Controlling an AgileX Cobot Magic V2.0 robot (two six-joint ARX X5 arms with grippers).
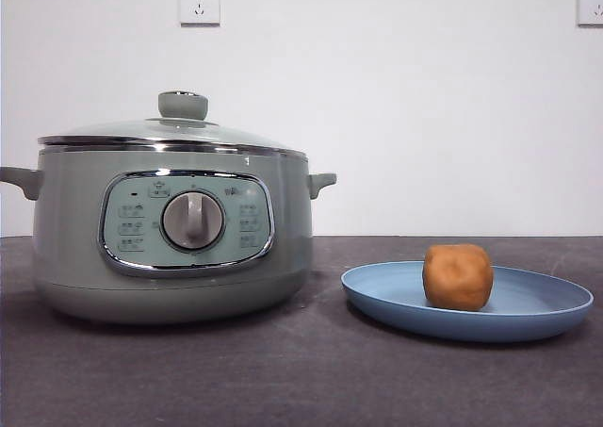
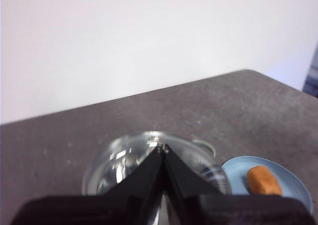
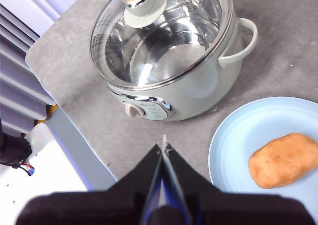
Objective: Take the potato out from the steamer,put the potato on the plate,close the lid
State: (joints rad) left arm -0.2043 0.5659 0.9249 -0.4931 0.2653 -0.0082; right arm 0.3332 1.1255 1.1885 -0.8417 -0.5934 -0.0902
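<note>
The sage-green steamer point(image 1: 174, 229) stands at the left of the table with the glass lid point(image 1: 170, 130) seated on it. The orange-brown potato point(image 1: 458, 277) sits on the light-blue plate point(image 1: 546, 304) at the right. In the right wrist view the steamer point(image 3: 198, 86), lid point(image 3: 164, 31), plate point(image 3: 238, 135) and potato point(image 3: 284, 160) all show below. My right gripper point(image 3: 163, 146) is shut and empty, high above the table between steamer and plate. My left gripper point(image 2: 162, 148) is shut and empty, high above the lid point(image 2: 129, 160); the plate point(image 2: 293, 190) and potato point(image 2: 264, 180) show beside it.
A white wall with two sockets point(image 1: 200, 3) stands behind the dark grey table point(image 1: 283, 380). The table's edge and a white-and-blue structure point(image 3: 54, 150) show in the right wrist view.
</note>
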